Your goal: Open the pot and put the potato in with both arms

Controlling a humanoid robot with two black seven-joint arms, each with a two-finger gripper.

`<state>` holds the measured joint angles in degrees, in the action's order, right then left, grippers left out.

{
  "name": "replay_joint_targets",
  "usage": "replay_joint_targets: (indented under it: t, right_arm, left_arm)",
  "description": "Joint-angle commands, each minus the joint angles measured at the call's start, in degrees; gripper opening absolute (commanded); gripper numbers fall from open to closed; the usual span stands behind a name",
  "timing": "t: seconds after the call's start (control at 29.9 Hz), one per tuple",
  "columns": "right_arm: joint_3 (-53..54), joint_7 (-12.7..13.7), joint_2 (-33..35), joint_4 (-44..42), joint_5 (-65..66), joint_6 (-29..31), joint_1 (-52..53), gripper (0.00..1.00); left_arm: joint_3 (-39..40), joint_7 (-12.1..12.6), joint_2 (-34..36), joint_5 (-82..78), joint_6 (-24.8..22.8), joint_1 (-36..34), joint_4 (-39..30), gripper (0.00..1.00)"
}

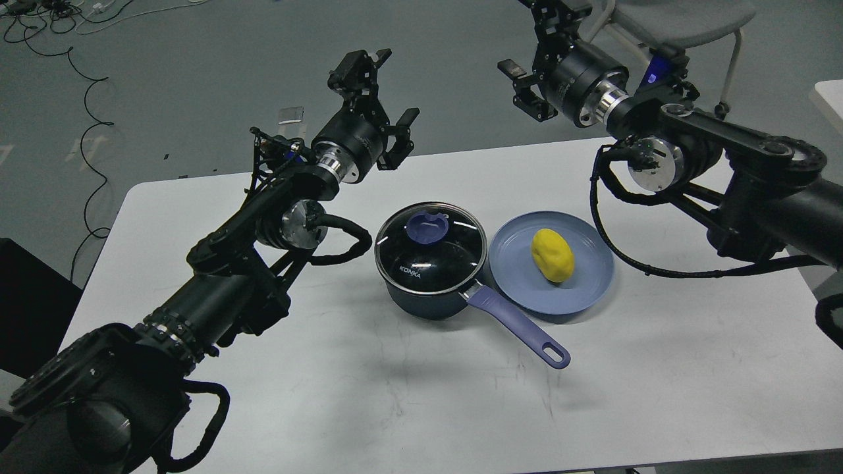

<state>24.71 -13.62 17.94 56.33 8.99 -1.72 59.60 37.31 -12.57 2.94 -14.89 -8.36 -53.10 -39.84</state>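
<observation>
My left end effector (379,108) hangs above and behind the pot (431,263), fingers spread wide, holding nothing; the right end effector (527,66), behind the pot's right, looks empty, its spread unclear. The lid (428,247) is on; the potato (552,255) lies on the plate (593,276) just right of the pot. I can't yet descend straight onto the knob (427,227).

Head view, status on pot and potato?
Both claws, left and right, raised, empty. Navy saucepan lidded. Yellow potato on light-blue plate. Nothing blocking.
</observation>
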Motion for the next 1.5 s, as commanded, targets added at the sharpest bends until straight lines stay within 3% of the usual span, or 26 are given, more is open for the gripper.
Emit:
replay_joint_targets:
  t: [0.0, 0.5, 0.74, 0.87, 1.07, 1.47]
  right_arm:
    - [-0.2, 0.4, -3.1, -3.0, 0.1, 0.3, 0.4, 1.00]
    - [-0.2, 0.2, -6.3, -7.1, 0.2, 0.5, 0.2, 1.00]
    - [-0.4, 0.1, -6.0, -6.2, 0.2, 1.3, 0.0, 1.00]
    - [-0.4, -0.3, -4.9, -3.2, 0.2, 1.3, -0.7, 1.00]
    - [-0.4, -0.3, -0.5, 1.6, 0.2, 1.6, -2.6, 1.00]
    - [-0.1, -0.9, 2.7, 2.3, 0.2, 10.9, -4.1, 1.00]
  left_arm:
    - [0.0, -0.4, 1.2, -0.4, -0.2, 1.8, -0.7, 0.98]
    - [0.0, 0.3, 3.9, 0.1, -0.4, 2.6, -1.8, 0.98]
    - [-0.1, 0.3, 8.7, 0.1, -0.9, 6.3, -9.5, 0.98]
    - [0.0, 0.5, 10.8, 0.1, -1.0, 7.4, -10.4, 0.98]
    - [0.8, 2.4, 14.7, 0.2, -1.4, 10.8, -15.0, 0.98]
    - [2.5, 2.3, 16.0, 3.9, -1.8, 11.1, -16.1, 0.98]
